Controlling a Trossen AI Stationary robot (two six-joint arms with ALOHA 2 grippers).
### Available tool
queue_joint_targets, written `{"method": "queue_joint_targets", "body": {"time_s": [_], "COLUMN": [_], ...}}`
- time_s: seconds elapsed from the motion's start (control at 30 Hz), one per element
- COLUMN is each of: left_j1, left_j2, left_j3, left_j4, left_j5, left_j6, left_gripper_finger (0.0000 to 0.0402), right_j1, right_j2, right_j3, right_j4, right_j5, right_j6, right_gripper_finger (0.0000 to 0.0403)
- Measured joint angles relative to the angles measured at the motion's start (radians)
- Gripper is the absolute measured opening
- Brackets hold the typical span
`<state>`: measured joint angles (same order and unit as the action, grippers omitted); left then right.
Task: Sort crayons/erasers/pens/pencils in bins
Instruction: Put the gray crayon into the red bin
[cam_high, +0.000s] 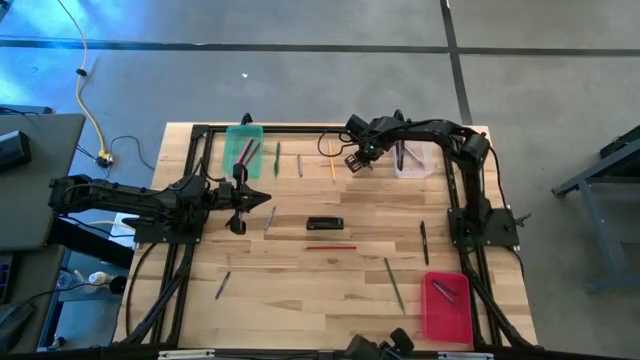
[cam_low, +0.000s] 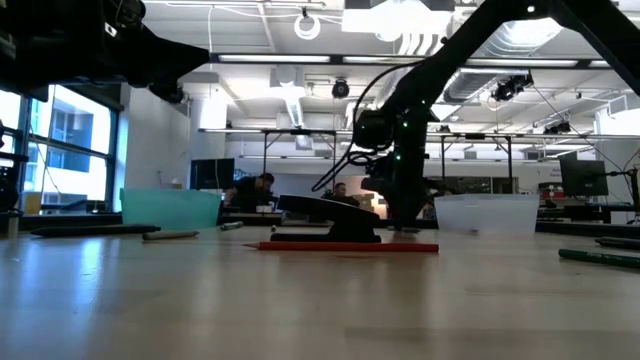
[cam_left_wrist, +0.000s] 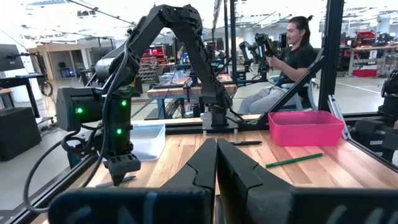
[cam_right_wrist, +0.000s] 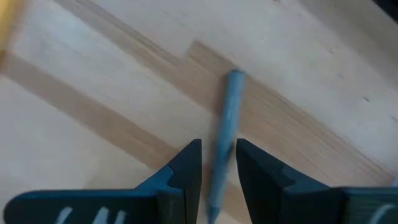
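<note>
Grey pen (cam_right_wrist: 224, 134): lower end cut off by the picture's edge between right hand (cam_right_wrist: 219, 163) fingers; grip contact indistinct.
</note>
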<state>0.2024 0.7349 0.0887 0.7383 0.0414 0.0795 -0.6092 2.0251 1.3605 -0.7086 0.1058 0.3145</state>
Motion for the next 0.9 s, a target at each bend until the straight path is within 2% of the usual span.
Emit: {"method": "queue_joint_targets", "body": {"time_s": [0.3, 0.67, 0.9], "left_j1": [0.000, 0.000, 0.000], "left_j2": [0.000, 0.000, 0.000], "left_j3": [0.000, 0.000, 0.000], "left_j4": [0.000, 0.000, 0.000], "left_j5": [0.000, 0.015, 0.015], "left_j6": [0.002, -0.018, -0.017], "left_gripper_finger": [0.0003, 0.0003, 0.0003], "right_j1": [-0.006, -0.006, -0.006], "right_j2": [-0.005, -0.004, -0.003], "right_j3": [-0.028, -0.028, -0.027], "right_j4": [0.053, 0.058, 0.054], "right_j5": [-0.007, -0.012, -0.012], "right_j6": [-0.001, -0.001, -0.005], "right_gripper_finger": [0.0098, 0.0017, 0.0012]}}
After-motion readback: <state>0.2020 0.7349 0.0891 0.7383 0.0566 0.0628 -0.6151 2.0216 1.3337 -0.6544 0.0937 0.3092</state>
